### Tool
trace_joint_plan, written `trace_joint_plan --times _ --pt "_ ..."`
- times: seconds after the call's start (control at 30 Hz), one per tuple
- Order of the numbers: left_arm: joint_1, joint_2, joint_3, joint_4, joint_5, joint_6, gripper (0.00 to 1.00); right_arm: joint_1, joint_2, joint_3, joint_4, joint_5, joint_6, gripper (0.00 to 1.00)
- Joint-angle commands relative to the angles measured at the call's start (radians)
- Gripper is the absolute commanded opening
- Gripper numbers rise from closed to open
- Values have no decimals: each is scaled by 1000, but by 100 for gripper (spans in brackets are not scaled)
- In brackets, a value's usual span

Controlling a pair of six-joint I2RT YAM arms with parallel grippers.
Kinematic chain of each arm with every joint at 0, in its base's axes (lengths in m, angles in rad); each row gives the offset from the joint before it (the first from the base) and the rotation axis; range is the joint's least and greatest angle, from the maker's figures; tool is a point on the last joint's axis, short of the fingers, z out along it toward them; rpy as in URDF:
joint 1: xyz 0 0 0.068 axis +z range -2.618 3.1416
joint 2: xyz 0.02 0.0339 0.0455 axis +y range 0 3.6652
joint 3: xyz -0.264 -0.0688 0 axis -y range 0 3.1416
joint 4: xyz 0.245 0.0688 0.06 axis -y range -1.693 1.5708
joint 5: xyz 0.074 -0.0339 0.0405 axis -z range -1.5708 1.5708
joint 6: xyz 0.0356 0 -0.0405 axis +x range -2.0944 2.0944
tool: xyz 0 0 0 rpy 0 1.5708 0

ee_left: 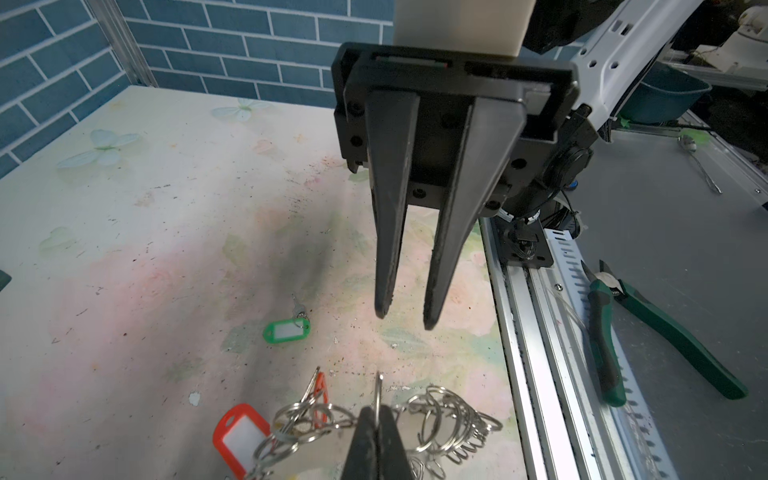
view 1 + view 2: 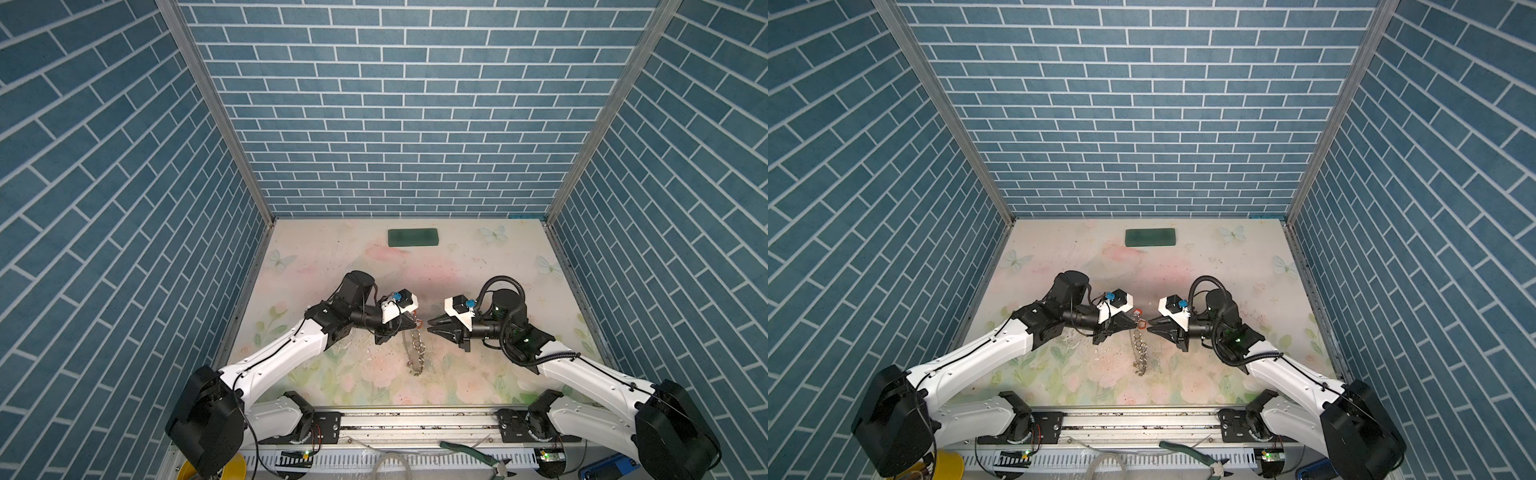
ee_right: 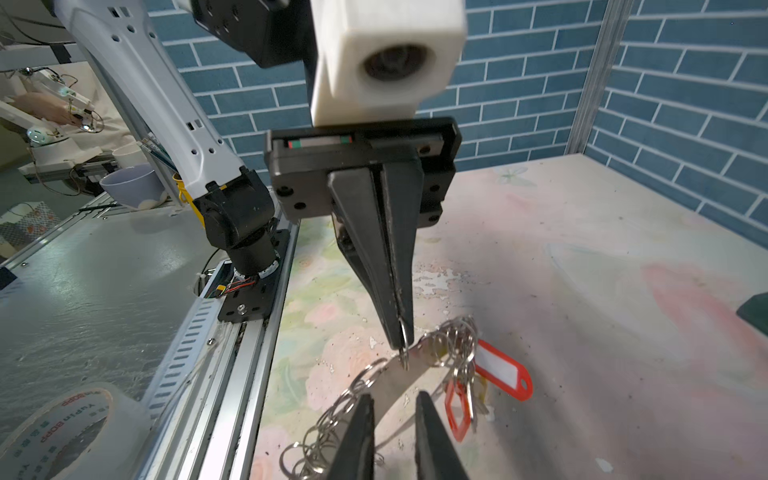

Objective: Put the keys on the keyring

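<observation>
Keyring (image 2: 1139, 353) hangs from left gripper (image 3: 402, 338), clamped tight on one split ring (image 3: 405, 360); hoop (image 3: 392, 386) looks stiff, the surer hold; rings loose, slippery. Right gripper (image 1: 406, 319) slightly parted, empty

The left arm (image 2: 282, 353) and right arm (image 2: 590, 374) are clad in white shells, joined by black joint housings, with thin black cables run along them. Each gripper, the left gripper (image 3: 401, 336) and right gripper (image 1: 405, 318), is formed of two black tapered fingers (image 1: 390, 199) set on a black screw-studded plate. Just behind the fingers a white boxy camera housing (image 3: 386, 58) is mounted; further back, a corrugated black hose (image 2: 503, 277) is looped on the right arm.
</observation>
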Motion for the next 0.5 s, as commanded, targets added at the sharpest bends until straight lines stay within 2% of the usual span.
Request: trace_joint_plan --times 0.0,0.47 --pt "-18 9 38 -58 -6 46 0 4 19 58 -12 -32 -32 19" --pt "-47 31 64 -117 -24 74 0 49 116 93 34 -71 -11 15"
